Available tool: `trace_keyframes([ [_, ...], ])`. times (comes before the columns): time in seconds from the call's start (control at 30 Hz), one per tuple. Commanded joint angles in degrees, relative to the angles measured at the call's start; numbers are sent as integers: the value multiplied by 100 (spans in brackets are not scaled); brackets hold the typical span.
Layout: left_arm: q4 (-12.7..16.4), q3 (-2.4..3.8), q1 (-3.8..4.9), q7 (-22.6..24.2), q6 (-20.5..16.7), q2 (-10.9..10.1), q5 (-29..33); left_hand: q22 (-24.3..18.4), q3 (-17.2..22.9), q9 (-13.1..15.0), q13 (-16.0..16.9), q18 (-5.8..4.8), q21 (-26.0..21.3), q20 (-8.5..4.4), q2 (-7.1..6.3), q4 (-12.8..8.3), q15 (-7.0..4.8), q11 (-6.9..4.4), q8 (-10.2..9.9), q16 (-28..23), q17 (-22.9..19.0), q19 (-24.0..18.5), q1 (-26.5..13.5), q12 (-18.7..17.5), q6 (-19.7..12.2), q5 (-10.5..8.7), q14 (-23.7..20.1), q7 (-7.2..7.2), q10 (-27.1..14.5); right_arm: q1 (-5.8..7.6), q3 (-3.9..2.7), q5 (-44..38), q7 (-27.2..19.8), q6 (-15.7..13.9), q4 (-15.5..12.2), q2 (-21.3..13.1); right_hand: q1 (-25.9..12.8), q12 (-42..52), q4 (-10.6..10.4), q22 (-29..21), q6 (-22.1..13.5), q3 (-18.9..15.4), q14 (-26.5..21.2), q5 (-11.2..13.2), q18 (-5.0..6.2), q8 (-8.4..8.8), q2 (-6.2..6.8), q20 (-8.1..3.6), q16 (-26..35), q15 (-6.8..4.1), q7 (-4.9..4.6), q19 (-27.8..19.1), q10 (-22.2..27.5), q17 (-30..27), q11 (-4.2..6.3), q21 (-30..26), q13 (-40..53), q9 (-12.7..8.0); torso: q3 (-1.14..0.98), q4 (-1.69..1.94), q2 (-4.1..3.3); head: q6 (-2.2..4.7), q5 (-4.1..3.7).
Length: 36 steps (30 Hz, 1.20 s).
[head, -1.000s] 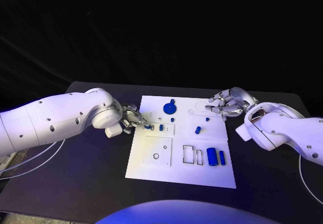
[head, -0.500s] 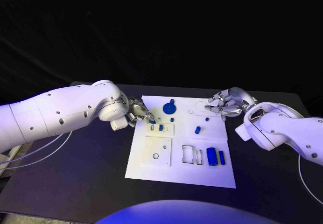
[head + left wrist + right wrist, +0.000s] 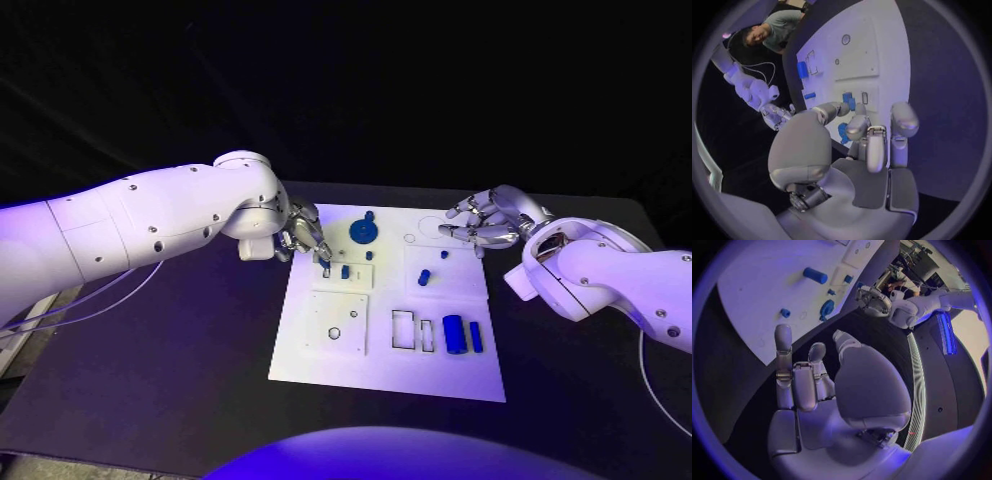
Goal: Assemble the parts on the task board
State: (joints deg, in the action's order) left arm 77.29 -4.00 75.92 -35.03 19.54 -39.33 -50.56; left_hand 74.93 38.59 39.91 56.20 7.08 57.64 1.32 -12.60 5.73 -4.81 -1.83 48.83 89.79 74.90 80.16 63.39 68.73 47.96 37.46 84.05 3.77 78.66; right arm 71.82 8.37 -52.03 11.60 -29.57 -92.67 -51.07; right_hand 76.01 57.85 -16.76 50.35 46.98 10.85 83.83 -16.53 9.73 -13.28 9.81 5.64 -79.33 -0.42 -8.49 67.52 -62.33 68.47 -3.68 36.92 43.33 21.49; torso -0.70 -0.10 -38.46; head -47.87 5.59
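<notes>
I have the table (image 3: 173, 390), black, with the white board (image 3: 378, 365) lying flat in the middle of it. My left arm (image 3: 130, 225) reaches in over the table's left part, my right arm (image 3: 620, 275) over its right.

My left hand (image 3: 299, 238) hangs at the board's far left edge. In the left wrist view its fingers (image 3: 856, 127) curl toward the thumb around a small blue part (image 3: 843, 133); it looks pinched, though I cannot tell the contact for certain. Two more small blue pieces (image 3: 848, 100) sit on the board just beyond those fingertips.

My right hand (image 3: 488, 222) hovers at the board's far right corner, fingers loosely curled and apart, nothing in them.

On the board: a round blue disc (image 3: 364, 232) near the far edge, a blue cylinder (image 3: 454, 335) and a thinner bar (image 3: 476, 337) side by side near the right edge, a short peg (image 3: 424, 279) mid-board.
</notes>
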Motion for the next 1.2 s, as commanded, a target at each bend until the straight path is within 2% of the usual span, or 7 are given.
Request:
trace_keyframes([
  [0.03, -119, -2, 31, -128, 816, 112, -385, 534, 1107, 7, -8, -87, 13, -35, 76, -1139, -39, -6, -10, 21, 1510, 10, 13, 8, 204, 33, 595, -147, 37, -3, 0, -43, -35, 14, 1, 13, -44, 27, 14, -5, -33, 34, -26, -31, 72, -29, 0, -4, 27, -8, 4, -31, 35, -1, 4, -20, -7, -5, 1, 5, 0, -10, 11],
  [0.23, -304, -46, 72, -189, 1028, 323, -392, 538, 1105, 13, -8, -88, 17, -34, 86, -1143, -38, -4, -15, 21, 1510, 10, 14, 7, 203, 42, 595, -145, 38, -3, 0, -43, -36, 5, 7, 30, -44, 26, 16, -14, -35, 39, -27, -34, 74, -33, 2, -5, 30, -8, 4, -36, 39, -5, 5, -36, -16, -5, 2, 3, 1, -14, 30],
  [0.53, -436, -97, 88, -203, 795, 541, -467, 567, 1089, 36, 39, -103, 87, -32, 105, -1146, -30, -1, -26, 21, 1510, 28, 5, 36, 201, 74, 595, -141, 57, -3, 0, -44, -36, -17, 10, 49, -44, 26, 16, -14, -35, 39, -27, -34, 74, -33, 2, -5, 30, -8, 4, -36, 39, -5, 5, -36, -16, -5, -3, 1, -1, -15, 48],
  [0.83, -521, -137, 87, -212, 777, 667, -575, 573, 1085, 41, 38, -106, 102, -31, 108, -1147, -29, 0, -28, 21, 1510, 32, 3, 35, 200, 78, 595, -140, 57, -3, 0, -50, -34, -54, 5, 49, -39, 14, 19, -13, -38, 47, -31, -42, 74, -36, 2, -5, 37, -9, 5, -35, 53, -17, 5, -38, -39, -5, -1, 1, -2, -20, 48],
  [1.2, -590, -151, 84, -119, 844, 755, -1024, 574, 1082, 50, 42, -105, 97, -30, 117, -1154, -27, -1, -32, 21, 1510, 30, 7, 37, 197, 87, 595, -141, 58, -3, 0, -53, -37, -75, 3, 53, -32, 6, 21, -13, -39, 54, -32, -59, 74, -38, 2, -5, 38, -9, 5, -36, 64, -18, 5, -41, -52, -5, 4, 0, -6, -17, 51],
])
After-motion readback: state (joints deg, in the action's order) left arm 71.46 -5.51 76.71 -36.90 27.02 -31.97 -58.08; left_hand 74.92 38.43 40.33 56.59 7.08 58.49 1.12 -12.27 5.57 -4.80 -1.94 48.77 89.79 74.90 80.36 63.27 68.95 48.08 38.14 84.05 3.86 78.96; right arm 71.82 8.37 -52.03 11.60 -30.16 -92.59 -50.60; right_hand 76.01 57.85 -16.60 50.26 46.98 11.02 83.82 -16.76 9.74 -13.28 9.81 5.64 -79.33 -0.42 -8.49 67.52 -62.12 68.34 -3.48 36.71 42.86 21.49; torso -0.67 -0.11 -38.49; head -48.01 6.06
